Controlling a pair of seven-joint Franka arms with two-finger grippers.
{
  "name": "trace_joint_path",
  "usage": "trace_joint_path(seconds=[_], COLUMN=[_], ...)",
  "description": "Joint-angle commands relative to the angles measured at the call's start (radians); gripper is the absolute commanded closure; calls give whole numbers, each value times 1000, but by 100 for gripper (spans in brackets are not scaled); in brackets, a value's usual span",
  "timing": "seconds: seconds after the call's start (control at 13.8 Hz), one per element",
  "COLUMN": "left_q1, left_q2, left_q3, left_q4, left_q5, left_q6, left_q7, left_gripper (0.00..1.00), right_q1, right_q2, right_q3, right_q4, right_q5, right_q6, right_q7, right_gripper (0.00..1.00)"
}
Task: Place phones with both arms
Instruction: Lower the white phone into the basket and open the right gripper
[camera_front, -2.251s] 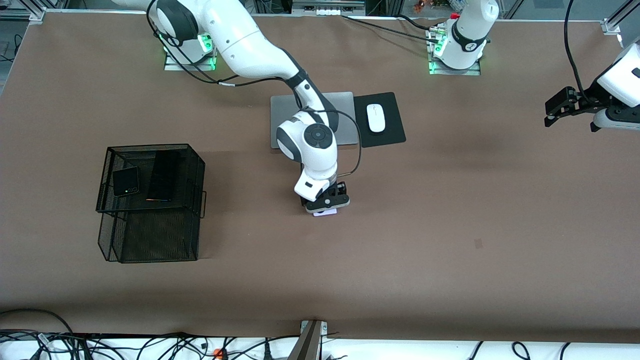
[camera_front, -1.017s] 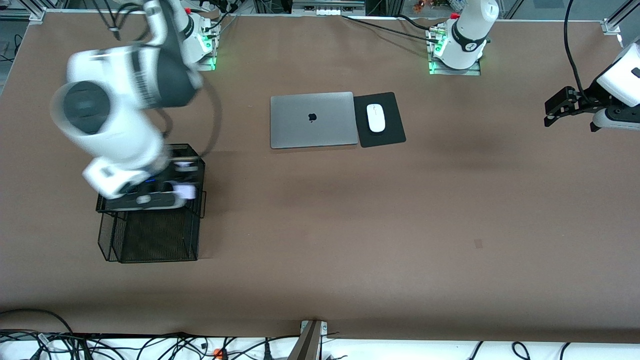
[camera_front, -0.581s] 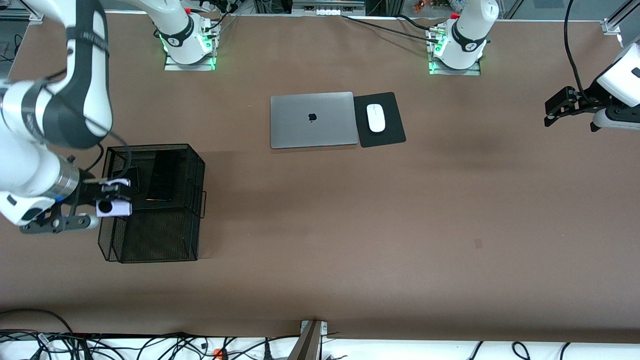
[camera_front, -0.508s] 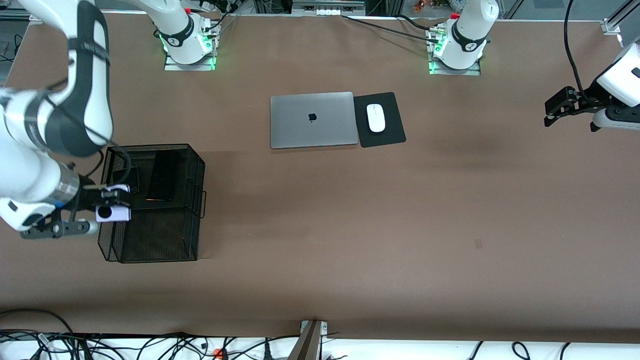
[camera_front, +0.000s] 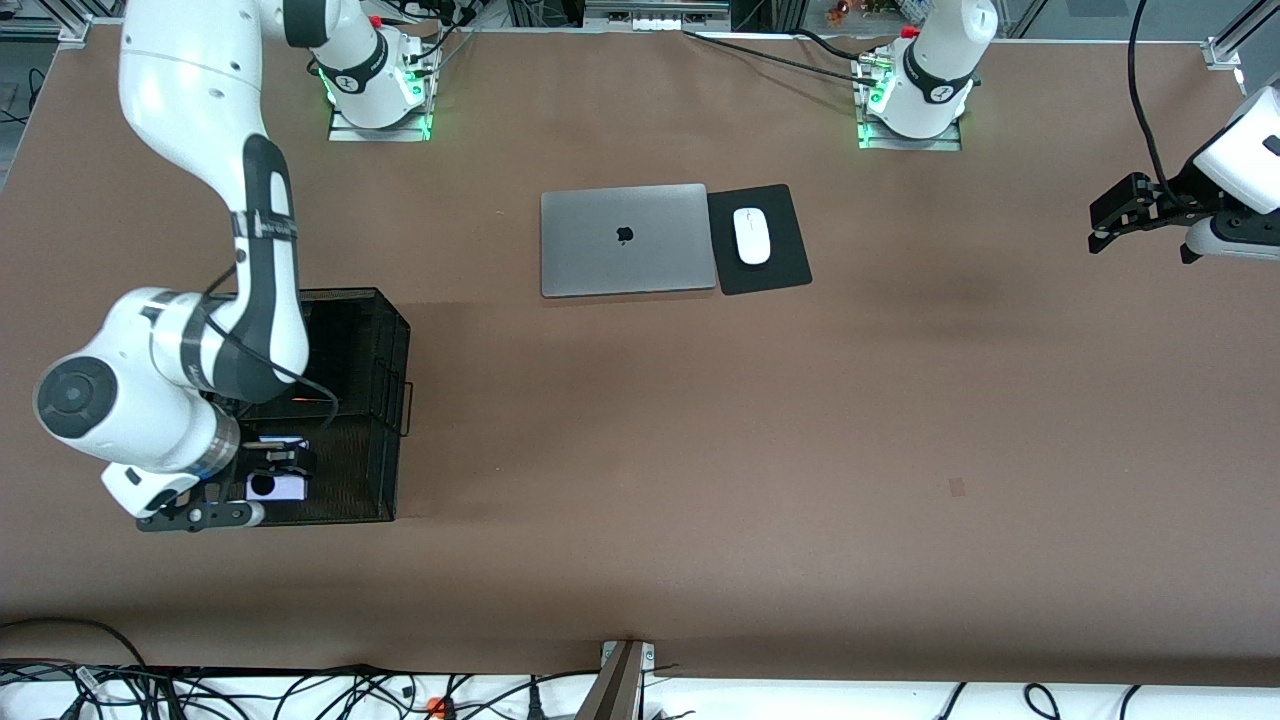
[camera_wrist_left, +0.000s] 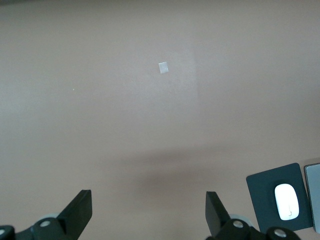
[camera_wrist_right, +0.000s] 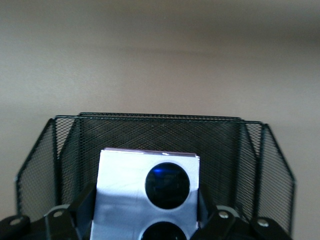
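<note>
While right gripper (camera_front: 268, 478) clamps lavender phone (camera_front: 277, 485), laptop (camera_front: 627, 240) shows apple logo

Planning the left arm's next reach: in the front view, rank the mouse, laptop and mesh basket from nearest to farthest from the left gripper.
The left gripper waits, open, at the left arm's end of the table.
1. White mouse, on its black pad, mid-table.
2. Grey laptop, beside the pad.
3. Black mesh basket, at the right arm's end.

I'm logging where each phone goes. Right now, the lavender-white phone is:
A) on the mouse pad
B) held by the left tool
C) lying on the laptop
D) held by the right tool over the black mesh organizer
D: the right tool is shut on the lavender-white phone over the black mesh organizer.
</note>
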Motion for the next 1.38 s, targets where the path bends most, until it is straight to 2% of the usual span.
trace_joint_path(seconds=[0.0, 0.22, 0.29, 0.36, 0.44, 0.51, 0.87, 1.02, 1.16, 1.31], left_q1=[2, 0, 2, 2, 2, 2, 2, 2, 2, 2], left_q2=[10, 10, 10, 10, 10, 10, 10, 10, 10, 10], left_q3=[0, 0, 0, 0, 0, 0, 0, 0, 0, 0], left_q4=[27, 27, 27, 27, 27, 27, 27, 27, 27, 27], left_q5=[-15, -15, -15, -15, -15, -15, -15, -15, -15, -16], left_q6=[-23, -23, -23, -23, -23, -23, -24, -23, -24, -24], left_q7=[9, 7, 9, 7, 9, 9, 9, 7, 7, 9], left_gripper=[0, 0, 0, 0, 0, 0, 0, 0, 0, 0], right_q1=[-19, -18, -18, -19, -19, -21, -8, -8, -8, -10], right_q2=[24, 38, 47, 53, 61, 61, 1, -60, -144, -238], right_q3=[5, 6, 6, 6, 6, 6, -15, -20, -26, -20], right_q4=[3, -29, -30, -30, -30, -28, -16, -16, -28, -48], right_q5=[57, 61, 66, 87, 101, 106, 97, 89, 34, -64], right_q6=[2, 14, 17, 23, 26, 26, 2, -85, -182, -289], right_q7=[-42, -33, -26, -26, -26, -26, -32, -29, -26, 19], right_gripper=[100, 100, 97, 69, 6, 0, 0, 0, 0, 0])
